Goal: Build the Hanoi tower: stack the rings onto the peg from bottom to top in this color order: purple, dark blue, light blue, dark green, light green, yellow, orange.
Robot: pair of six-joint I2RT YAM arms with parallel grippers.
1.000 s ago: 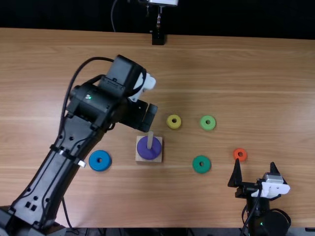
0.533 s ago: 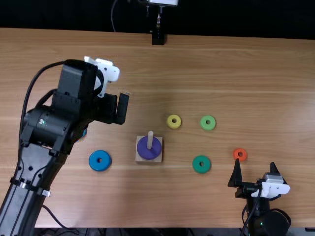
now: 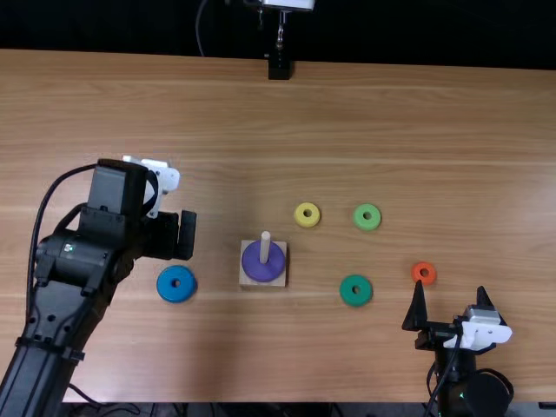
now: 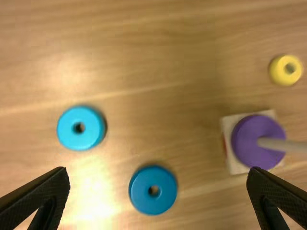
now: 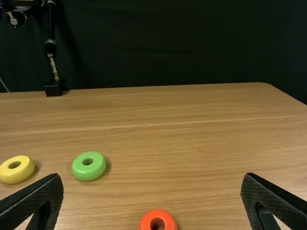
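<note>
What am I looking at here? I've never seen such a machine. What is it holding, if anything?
Two black robot arms, the left arm and the right arm, work at a light brown wooden table. The top view looks steeply down from above the near edge. Each wrist view comes from a camera on one arm, behind its flat black fingers. Both the left fingers and the right fingers are open, holding nothing.

A purple ring sits around an upright, pale peg on a square wooden base. Six more rings lie loose: dark blue, light blue, dark green, light green, yellow and orange.
</note>
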